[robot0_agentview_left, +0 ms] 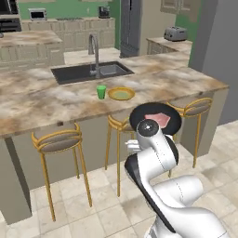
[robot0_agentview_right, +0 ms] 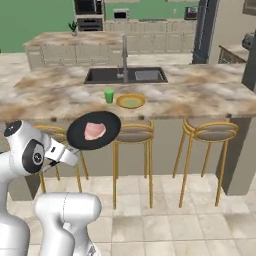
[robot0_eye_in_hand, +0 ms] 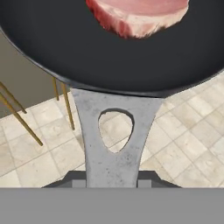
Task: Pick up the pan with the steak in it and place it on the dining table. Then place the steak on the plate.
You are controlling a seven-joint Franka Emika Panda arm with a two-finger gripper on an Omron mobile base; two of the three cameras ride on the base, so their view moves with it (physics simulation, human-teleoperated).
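I had the fingers (robot0_eye_in_hand: 112, 181) clenched on the handle of the pan (robot0_agentview_right: 93, 131), steak (robot0_agentview_right: 94, 130) inside, held in the air short of the worktop's (robot0_agentview_right: 200, 95) near edge, above the stools (robot0_agentview_right: 134, 134). Any tilt could slide the steak off; coming in low could clip that edge.

A home kitchen: marbled island counter (robot0_agentview_left: 42, 100) with sink (robot0_agentview_left: 90, 72), tap (robot0_agentview_left: 94, 51), stools (robot0_agentview_left: 58, 142), toaster (robot0_agentview_left: 175, 33).

Beige tiled floor (robot0_agentview_right: 190, 225) below; gold-legged stools (robot0_agentview_left: 58, 142) line the near edge. Green back wall (robot0_agentview_right: 35, 20) at twelve o'clock, cream cabinets (robot0_agentview_left: 83, 32) beneath, a toaster (robot0_agentview_left: 175, 33) at two o'clock.
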